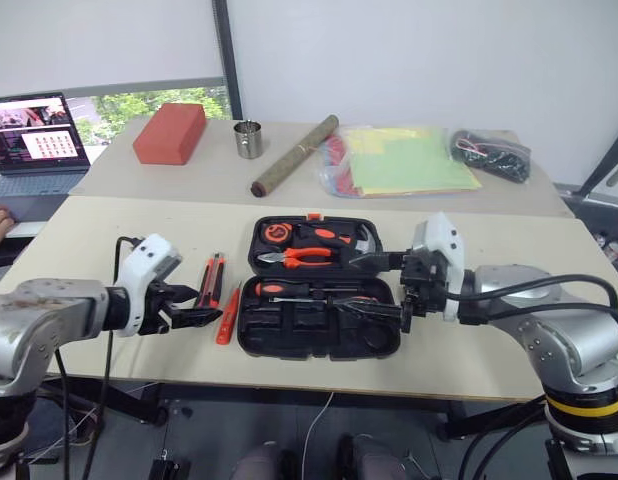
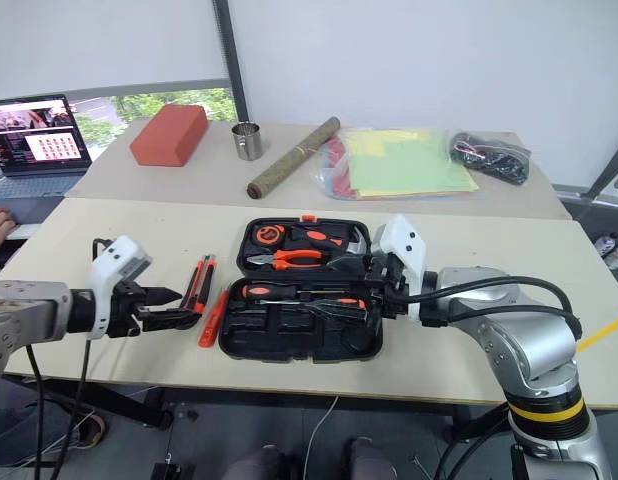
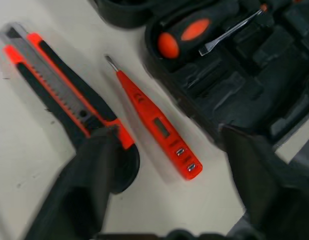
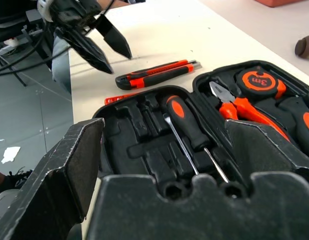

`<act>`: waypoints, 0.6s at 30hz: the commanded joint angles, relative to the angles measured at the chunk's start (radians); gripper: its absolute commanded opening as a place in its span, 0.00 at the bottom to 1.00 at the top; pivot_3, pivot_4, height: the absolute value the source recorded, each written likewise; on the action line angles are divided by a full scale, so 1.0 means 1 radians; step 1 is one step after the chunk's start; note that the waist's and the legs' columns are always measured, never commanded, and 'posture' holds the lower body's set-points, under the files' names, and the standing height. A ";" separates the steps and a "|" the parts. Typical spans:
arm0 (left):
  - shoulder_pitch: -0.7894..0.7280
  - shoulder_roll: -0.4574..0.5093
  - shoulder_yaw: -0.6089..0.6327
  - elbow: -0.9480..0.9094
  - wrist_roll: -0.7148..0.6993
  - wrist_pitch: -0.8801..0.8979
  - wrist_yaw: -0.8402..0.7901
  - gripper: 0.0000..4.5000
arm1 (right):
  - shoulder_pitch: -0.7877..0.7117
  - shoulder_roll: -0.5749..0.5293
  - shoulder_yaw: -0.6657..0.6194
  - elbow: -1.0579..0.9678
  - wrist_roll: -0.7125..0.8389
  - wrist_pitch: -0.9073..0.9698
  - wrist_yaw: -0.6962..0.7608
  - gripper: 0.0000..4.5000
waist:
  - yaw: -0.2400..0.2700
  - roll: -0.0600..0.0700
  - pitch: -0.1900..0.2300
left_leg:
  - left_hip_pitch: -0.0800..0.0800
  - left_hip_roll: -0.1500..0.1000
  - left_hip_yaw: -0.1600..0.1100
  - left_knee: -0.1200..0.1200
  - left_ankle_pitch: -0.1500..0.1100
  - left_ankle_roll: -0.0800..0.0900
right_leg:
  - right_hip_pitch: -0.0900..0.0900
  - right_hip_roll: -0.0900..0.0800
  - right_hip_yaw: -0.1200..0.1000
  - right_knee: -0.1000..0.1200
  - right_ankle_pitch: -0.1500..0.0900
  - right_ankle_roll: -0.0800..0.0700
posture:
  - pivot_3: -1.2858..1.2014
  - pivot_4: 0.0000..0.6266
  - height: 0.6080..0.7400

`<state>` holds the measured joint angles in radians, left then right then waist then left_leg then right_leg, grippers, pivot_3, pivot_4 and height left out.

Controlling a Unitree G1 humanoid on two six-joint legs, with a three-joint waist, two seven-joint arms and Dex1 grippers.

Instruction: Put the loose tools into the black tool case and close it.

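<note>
Nearest: right gripper point(image 1: 389, 285), released, over open black tool case point(image 1: 319, 340). Outside on table point(image 1: 489, 350): utility knife point(image 1: 211, 280), slim orange tester point(image 1: 228, 315). Left gripper point(image 3: 164, 165) spread, empty, hovered above tester; best centred, then pinched mid-body.

My head views are evenly bright under soft daylight; a window point(image 1: 159, 105) at ten o'clock glows pale. Shadows under the case point(image 1: 319, 300) stay faint, and I see no harsh glare on the table point(image 1: 509, 240). In my left wrist view the fingers point(image 3: 89, 185) are smeared and out of focus, while the tester point(image 3: 154, 125) is only slightly soft. The right wrist view's near fingers point(image 4: 64, 175) are sharp.
</note>
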<state>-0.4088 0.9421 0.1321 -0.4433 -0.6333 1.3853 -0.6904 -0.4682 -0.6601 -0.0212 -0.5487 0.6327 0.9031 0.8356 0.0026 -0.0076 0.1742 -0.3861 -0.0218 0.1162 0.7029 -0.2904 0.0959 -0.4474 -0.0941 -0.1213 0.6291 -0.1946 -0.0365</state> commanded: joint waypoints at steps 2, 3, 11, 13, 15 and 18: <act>-0.084 -0.059 -0.020 -0.055 -0.015 0.182 0.089 0.59 | 0.009 -0.008 -0.036 -0.040 0.016 -0.029 -0.031 1.00 | 0.001 -0.001 0.001 | 0.001 0.000 0.000 0.000 -0.002 -0.004 | 0.001 0.000 0.000 0.000 -0.002 0.003 | 0.52 0.24 0.98; -0.099 -0.078 -0.028 -0.050 -0.002 0.209 0.120 0.59 | 0.012 -0.008 -0.038 -0.040 0.015 -0.031 -0.036 1.00 | 0.002 -0.001 0.001 | 0.001 0.000 0.000 0.000 -0.002 -0.004 | 0.001 0.000 0.001 0.000 -0.003 0.005 | 0.52 0.24 0.98; -0.105 -0.144 -0.087 -0.001 0.008 0.229 0.237 0.59 | 0.015 -0.011 -0.043 -0.045 0.023 -0.033 -0.059 1.00 | 0.008 -0.001 0.001 | 0.007 0.000 -0.001 0.000 -0.003 -0.007 | 0.007 -0.001 0.001 0.000 -0.002 0.004 | 0.52 0.24 0.98; -0.118 -0.189 -0.096 0.030 0.023 0.229 0.263 0.59 | 0.018 -0.011 -0.050 -0.048 0.031 -0.029 -0.063 1.00 | 0.009 -0.001 0.001 | 0.007 0.000 -0.001 0.000 -0.003 -0.007 | 0.007 -0.001 0.001 0.000 -0.001 0.002 | 0.52 0.24 0.98; -0.134 -0.231 -0.110 0.076 0.046 0.222 0.282 0.59 | 0.020 -0.010 -0.052 -0.050 0.037 -0.026 -0.069 1.00 | 0.011 -0.001 0.001 | 0.007 0.000 -0.001 0.000 -0.003 -0.007 | 0.007 -0.001 0.001 0.000 -0.001 0.002 | 0.52 0.24 0.98; -0.144 -0.249 -0.141 0.117 0.068 0.198 0.289 0.59 | 0.019 -0.010 -0.051 -0.054 0.045 -0.022 -0.076 1.00 | 0.013 -0.001 0.000 | 0.007 -0.001 -0.001 0.000 -0.003 -0.007 | 0.008 -0.002 0.001 0.000 -0.001 0.002 | 0.52 0.24 0.98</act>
<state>-0.5399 0.7004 0.0084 -0.3482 -0.5870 1.6023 -0.4116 -0.4459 -0.6616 -0.0431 -0.5647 0.6523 0.8949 0.7660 0.0159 -0.0091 0.1746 -0.3787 -0.0225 0.1149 0.7032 -0.2937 0.0886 -0.4394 -0.0959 -0.1206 0.6292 -0.1959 -0.0343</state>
